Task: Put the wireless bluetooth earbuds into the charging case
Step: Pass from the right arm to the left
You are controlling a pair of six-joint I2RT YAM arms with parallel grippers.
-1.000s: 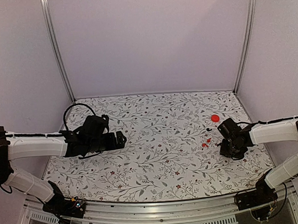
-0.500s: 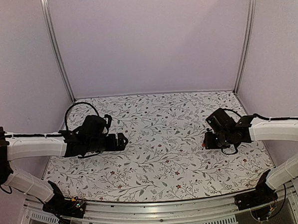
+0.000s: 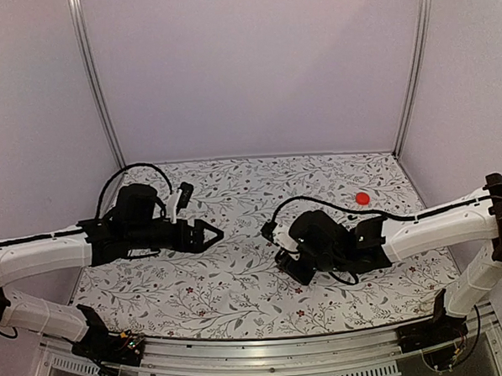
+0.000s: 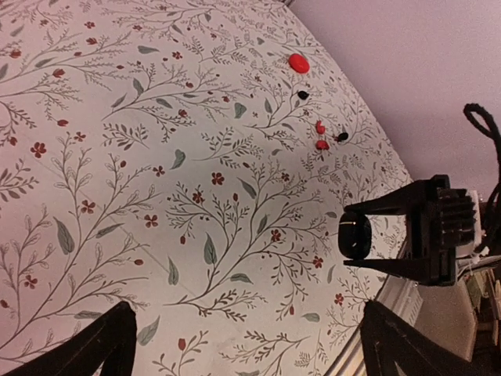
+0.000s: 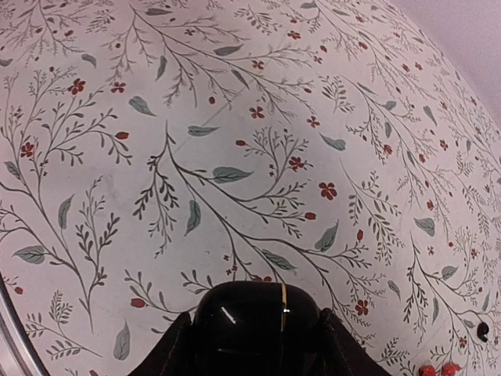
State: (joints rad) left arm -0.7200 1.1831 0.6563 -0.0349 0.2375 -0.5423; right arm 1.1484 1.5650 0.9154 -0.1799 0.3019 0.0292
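Floral table [image 3: 239,281], red earbuds [image 4: 320,127] well apart from right gripper [image 4: 352,236] with black case [image 5: 254,321]

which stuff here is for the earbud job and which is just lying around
For the job: red earbuds; black case, gripped in the right hand.
Lying about: red round disc; two tiny black bits, too small to identify; floral table cover.
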